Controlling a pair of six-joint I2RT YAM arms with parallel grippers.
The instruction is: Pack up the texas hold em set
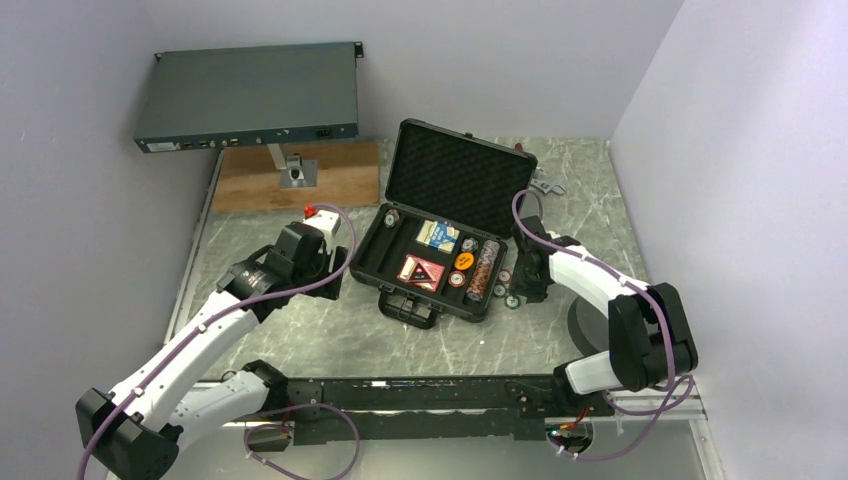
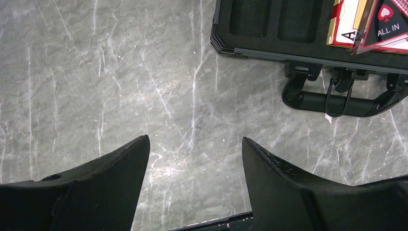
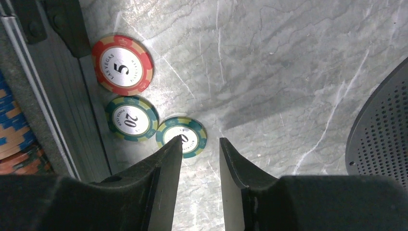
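The black case (image 1: pixel 402 296) lies open in the middle of the table, its lid (image 1: pixel 455 175) propped up. Its foam tray holds two card decks (image 1: pixel 437 235), an orange disc (image 1: pixel 463 261) and a row of chips (image 1: pixel 483 270). Three loose chips (image 1: pixel 505 292) lie on the table by the case's right side: a red "5" chip (image 3: pixel 122 65) and two green chips (image 3: pixel 132 118). My right gripper (image 3: pixel 201 140) is slightly open and empty, low over the table, with one finger overlapping the nearer green chip (image 3: pixel 193 131). My left gripper (image 2: pixel 195 142) is open and empty, left of the case handle (image 2: pixel 337 98).
A grey-blue rack box (image 1: pixel 248 95) stands raised at the back left over a wooden board (image 1: pixel 300 180). A perforated grey disc (image 3: pixel 385 125) lies right of my right gripper. Walls close in on the left, back and right.
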